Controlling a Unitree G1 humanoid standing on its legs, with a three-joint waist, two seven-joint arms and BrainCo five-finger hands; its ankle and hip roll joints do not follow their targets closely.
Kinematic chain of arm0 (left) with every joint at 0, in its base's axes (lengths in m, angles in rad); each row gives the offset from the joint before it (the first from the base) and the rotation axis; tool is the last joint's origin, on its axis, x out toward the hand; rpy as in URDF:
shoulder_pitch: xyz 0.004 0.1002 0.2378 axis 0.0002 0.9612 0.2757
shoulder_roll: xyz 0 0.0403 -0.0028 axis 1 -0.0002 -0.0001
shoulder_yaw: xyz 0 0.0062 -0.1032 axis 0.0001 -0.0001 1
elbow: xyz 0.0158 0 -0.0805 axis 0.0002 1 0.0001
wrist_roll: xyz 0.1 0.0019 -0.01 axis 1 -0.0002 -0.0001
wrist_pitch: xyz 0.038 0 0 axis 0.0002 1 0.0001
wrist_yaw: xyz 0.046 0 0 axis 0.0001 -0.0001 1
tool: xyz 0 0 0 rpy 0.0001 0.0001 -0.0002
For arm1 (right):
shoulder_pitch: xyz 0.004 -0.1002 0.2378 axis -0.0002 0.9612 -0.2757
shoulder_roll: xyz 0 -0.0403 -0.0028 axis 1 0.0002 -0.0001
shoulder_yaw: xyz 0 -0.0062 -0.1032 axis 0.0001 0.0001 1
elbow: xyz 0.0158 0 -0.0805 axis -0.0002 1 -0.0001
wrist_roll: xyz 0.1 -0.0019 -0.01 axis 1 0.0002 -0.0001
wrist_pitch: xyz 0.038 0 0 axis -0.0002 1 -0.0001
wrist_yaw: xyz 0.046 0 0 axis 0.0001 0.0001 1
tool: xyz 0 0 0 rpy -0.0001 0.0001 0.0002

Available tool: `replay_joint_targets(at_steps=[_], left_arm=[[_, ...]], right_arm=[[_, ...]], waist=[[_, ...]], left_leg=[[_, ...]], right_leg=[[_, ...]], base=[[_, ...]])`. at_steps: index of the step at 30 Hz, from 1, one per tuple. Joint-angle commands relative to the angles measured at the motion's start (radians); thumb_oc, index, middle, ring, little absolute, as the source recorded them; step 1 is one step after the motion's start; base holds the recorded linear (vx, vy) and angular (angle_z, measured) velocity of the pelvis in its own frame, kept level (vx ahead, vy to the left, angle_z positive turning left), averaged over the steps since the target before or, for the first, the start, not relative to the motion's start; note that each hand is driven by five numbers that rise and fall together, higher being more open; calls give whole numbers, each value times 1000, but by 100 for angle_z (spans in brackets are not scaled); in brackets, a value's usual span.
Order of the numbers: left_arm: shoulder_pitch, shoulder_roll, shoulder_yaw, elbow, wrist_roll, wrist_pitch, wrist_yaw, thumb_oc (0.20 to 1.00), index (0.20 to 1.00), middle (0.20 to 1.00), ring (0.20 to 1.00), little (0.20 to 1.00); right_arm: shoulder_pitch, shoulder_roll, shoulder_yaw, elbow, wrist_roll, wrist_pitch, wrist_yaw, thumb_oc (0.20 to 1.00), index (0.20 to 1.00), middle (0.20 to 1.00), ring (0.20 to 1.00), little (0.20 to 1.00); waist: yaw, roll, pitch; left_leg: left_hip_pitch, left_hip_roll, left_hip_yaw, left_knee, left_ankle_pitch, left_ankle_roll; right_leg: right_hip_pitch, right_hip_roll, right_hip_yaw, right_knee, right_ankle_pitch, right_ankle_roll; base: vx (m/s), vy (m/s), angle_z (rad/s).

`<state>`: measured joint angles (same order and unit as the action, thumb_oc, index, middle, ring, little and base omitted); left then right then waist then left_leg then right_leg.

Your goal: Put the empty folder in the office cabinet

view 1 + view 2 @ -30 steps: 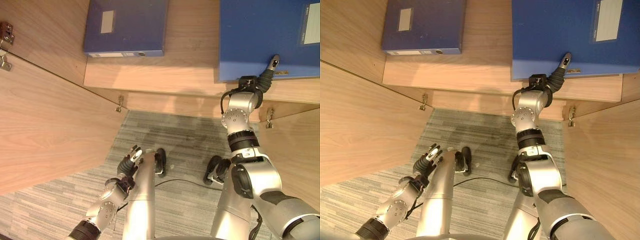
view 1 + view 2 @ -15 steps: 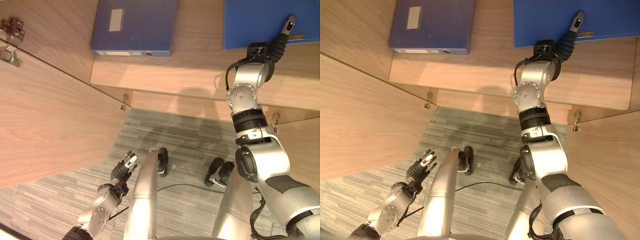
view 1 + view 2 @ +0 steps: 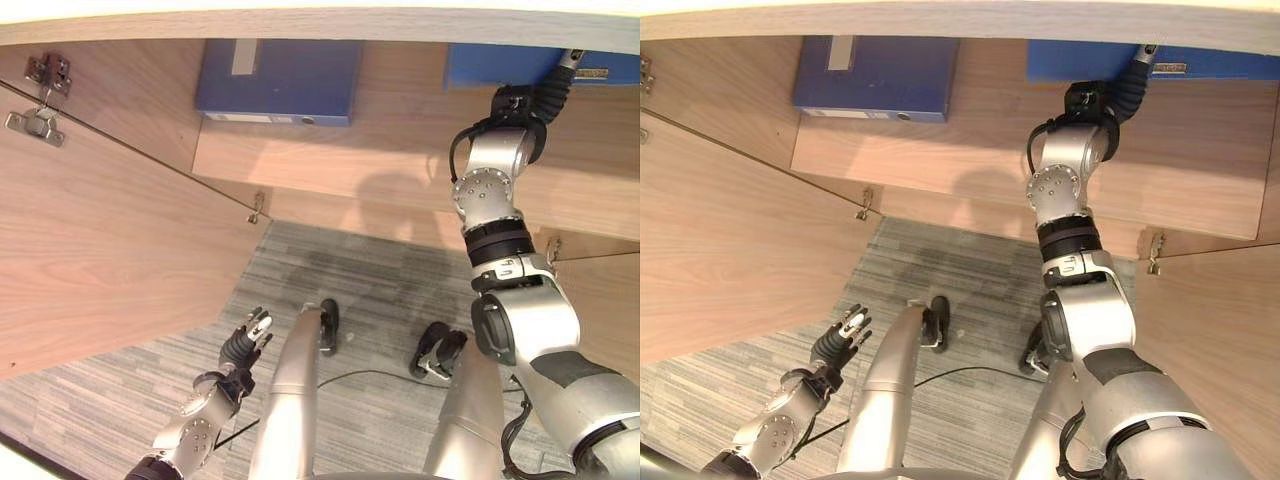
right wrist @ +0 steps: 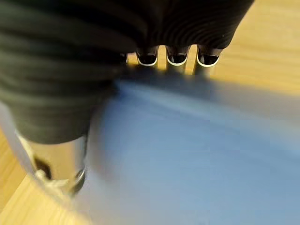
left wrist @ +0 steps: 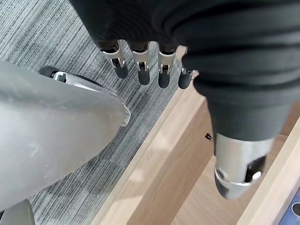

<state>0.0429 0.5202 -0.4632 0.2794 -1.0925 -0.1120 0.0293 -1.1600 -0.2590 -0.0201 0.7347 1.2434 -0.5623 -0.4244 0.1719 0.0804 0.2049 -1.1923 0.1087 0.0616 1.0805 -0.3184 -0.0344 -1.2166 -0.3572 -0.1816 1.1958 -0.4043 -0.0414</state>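
Observation:
A bright blue folder point(image 3: 490, 65) lies flat at the right of the cabinet shelf point(image 3: 380, 140), far in under the upper board point(image 3: 300, 25). My right hand point(image 3: 548, 88) reaches up onto it. In the right wrist view its fingers point(image 4: 176, 57) reach under the folder point(image 4: 197, 159), with the thumb on top of it; the hand is partly closed. My left hand point(image 3: 243, 345) hangs low over the grey carpet, open and holding nothing, and its fingers point(image 5: 139, 68) point down by the cabinet's base.
A darker blue folder point(image 3: 280, 80) lies flat at the left of the same shelf. The left cabinet door point(image 3: 90, 250) and the right door point(image 3: 600, 290) stand open on either side. Grey carpet point(image 3: 380, 280) lies below.
The bright blue folder has slid deeper into the shelf with my right hand on it. The view has shifted, so the upper board now shows. My left hand has moved a little.

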Motion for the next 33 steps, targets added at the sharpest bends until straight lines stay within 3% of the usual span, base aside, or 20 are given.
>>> replay_joint_targets(at_steps=[1, 11, 13, 16, 21, 23, 25, 26, 30, 32, 33], left_arm=[[48, 54, 24, -9, -14, -9, -16, 1000, 1000, 1000, 1000, 1000], [56, 42, 42, -2, -12, 0, -11, 1000, 1000, 1000, 1000, 1000], [52, 42, 41, 3, -13, 6, -10, 1000, 1000, 1000, 1000, 1000], [58, 56, 49, -4, 0, 14, -30, 1000, 1000, 1000, 1000, 1000], [87, 103, 80, -14, 29, 22, -101, 1000, 1000, 1000, 1000, 1000], [92, 109, 82, -15, 31, 19, -112, 1000, 1000, 1000, 1000, 1000], [106, 141, 71, -26, 29, 27, -158, 1000, 1000, 1000, 1000, 1000], [105, 140, 71, -26, 29, 27, -159, 1000, 1000, 1000, 1000, 1000], [121, 194, 67, -37, 41, 44, -238, 1000, 1000, 1000, 1000, 1000], [121, 196, 69, -35, 45, 44, -244, 1000, 1000, 1000, 1000, 1000], [130, 201, 76, -31, 51, 49, -259, 1000, 1000, 1000, 1000, 1000]], right_arm=[[-44, -41, 83, -38, -1, 6, 76, 1000, 1000, 1000, 1000, 1000], [7, -1, 122, -60, 4, 47, 110, 1000, 1000, 1000, 1000, 1000], [13, -23, 184, -44, -29, 100, 120, 1000, 1000, 1000, 1000, 1000], [46, -106, 295, -49, -106, 199, 189, 1000, 1000, 1000, 1000, 1000], [43, -340, 547, -60, -312, 353, 353, 1000, 1000, 1000, 1000, 1000], [37, -381, 591, -77, -330, 362, 379, 1000, 1000, 1000, 1000, 1000], [4, -505, 730, -121, -358, 394, 498, 1000, 1000, 1000, 1000, 1000], [4, -505, 731, -121, -358, 395, 499, 1000, 1000, 1000, 1000, 1000], [-135, -686, 1038, -186, -592, 444, 639, 1000, 1000, 1000, 1000, 1000], [-143, -699, 1055, -199, -606, 443, 648, 1000, 1000, 1000, 1000, 1000], [-165, -728, 1090, -199, -684, 441, 659, 1000, 1000, 1000, 1000, 1000]], waist=[[4, -3, -9], [-5, -4, 2], [-9, -9, 9], [-14, -15, 16], [-26, -31, 23], [-29, -32, 23], [-30, -38, 21], [-30, -37, 21], [-34, -48, 7], [-36, -47, 4], [-35, -48, -3]], left_leg=[[23, -4, -17, -116, 45, 15], [15, 1, -10, -95, 38, 20], [2, 5, -8, -83, 38, 22], [0, 9, -6, -87, 46, 20], [-12, 21, -7, -88, 60, 12], [-15, 23, -8, -86, 61, 10], [-21, 30, -13, -83, 64, 3], [-21, 31, -13, -83, 64, 3], [-26, 41, -20, -93, 75, -10], [-26, 41, -21, -98, 78, -12], [-26, 40, -22, -111, 84, -14]], right_leg=[[77, -25, -3, -116, 34, 55], [60, -19, 10, -110, 40, 51], [44, -17, 14, -101, 43, 47], [39, -17, 13, -105, 50, 43], [29, -16, 6, -113, 63, 41], [27, -16, 4, -114, 65, 42], [21, -15, 1, -119, 71, 47], [21, -15, 1, -119, 71, 47], [18, -18, -11, -132, 76, 55], [19, -18, -13, -136, 77, 56], [20, -21, -16, -145, 79, 58]], base=[[0, 0, 0], [0, 0, 0], [-36, -12, -1], [-23, -13, -1], [-27, -18, -1], [0, 0, 0], [-13, -15, -2], [-25, -32, -3], [-17, -22, -6], [0, 0, 0], [0, 0, 0]])
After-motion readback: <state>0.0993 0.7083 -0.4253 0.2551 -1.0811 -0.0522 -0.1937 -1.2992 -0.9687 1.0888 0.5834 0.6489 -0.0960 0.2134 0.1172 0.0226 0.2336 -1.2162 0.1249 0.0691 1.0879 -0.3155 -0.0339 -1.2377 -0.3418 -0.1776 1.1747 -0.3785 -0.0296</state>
